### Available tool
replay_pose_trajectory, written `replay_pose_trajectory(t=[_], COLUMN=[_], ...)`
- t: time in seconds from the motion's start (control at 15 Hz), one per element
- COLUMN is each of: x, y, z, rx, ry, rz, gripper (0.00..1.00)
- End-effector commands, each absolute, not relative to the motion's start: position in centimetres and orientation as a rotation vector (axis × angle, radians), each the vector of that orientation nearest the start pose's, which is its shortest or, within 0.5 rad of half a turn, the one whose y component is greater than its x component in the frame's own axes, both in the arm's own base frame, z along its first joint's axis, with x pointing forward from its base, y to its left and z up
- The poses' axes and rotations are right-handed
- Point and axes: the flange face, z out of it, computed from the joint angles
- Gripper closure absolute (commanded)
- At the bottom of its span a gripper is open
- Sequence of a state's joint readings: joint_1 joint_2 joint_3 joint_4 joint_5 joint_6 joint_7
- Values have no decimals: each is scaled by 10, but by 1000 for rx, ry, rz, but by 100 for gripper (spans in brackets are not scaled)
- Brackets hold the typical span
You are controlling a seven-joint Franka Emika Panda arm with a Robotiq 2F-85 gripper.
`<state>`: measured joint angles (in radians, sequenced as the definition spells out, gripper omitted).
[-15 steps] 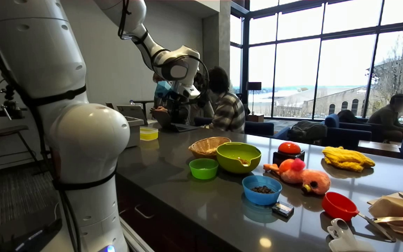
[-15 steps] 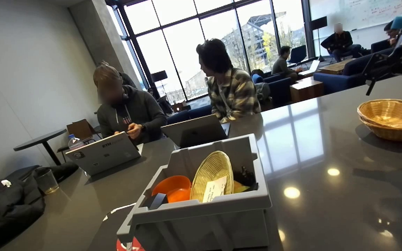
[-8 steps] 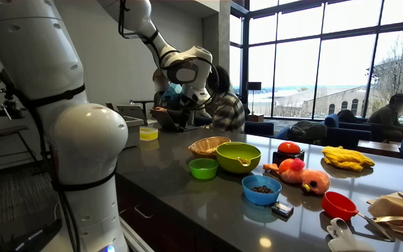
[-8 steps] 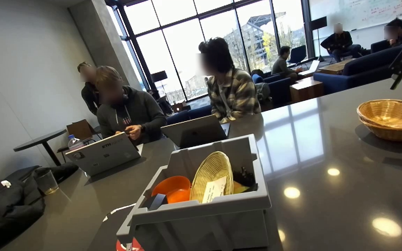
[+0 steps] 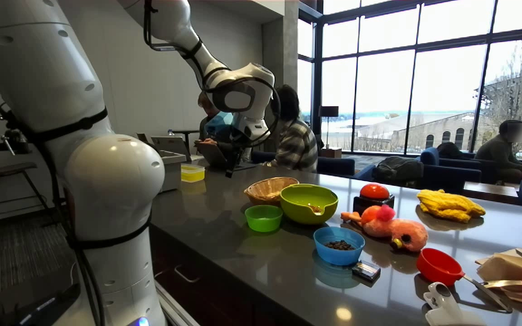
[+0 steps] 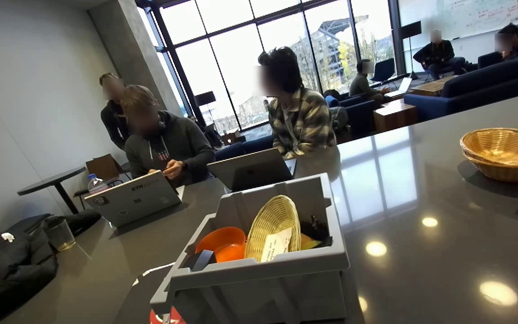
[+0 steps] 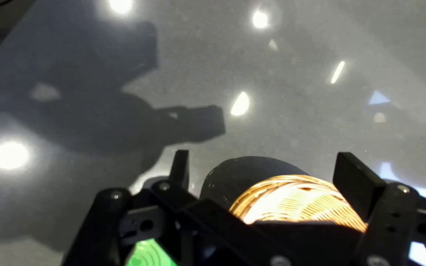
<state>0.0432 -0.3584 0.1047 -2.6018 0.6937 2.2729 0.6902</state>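
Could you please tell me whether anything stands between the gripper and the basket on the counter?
Nothing visible does: in the wrist view, the basket shows beyond the open gripper, and only the gripper itself hides part of it.

Tall dark-framed windows (image 5: 383, 83) stand bright behind blue seats (image 5: 452, 179) and a lamp (image 5: 329, 111).

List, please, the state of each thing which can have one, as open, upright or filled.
Gripper: open, holding nothing
Blue bowl: upright, dark pieces inside
Large green bowl: upright, brown bits inside
Small green bowl: upright, contents unclear
Wicker basket beside the green bowls: upright
Gray bin: open, holding several things
Silver laptop: open
Dark laptop: open
Red button: pressed or not, cannot tell
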Motion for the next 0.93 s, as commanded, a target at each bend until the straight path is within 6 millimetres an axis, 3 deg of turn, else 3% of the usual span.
replay_pose_trajectory(t=[0.0,0.47,0.87], x=[388,384,379], y=[59,34,24], z=[379,380,360], rx=[-2310,-2292,-2198], ry=[1402,1530,1550], rz=[256,269,345], gripper=[0,0,0])
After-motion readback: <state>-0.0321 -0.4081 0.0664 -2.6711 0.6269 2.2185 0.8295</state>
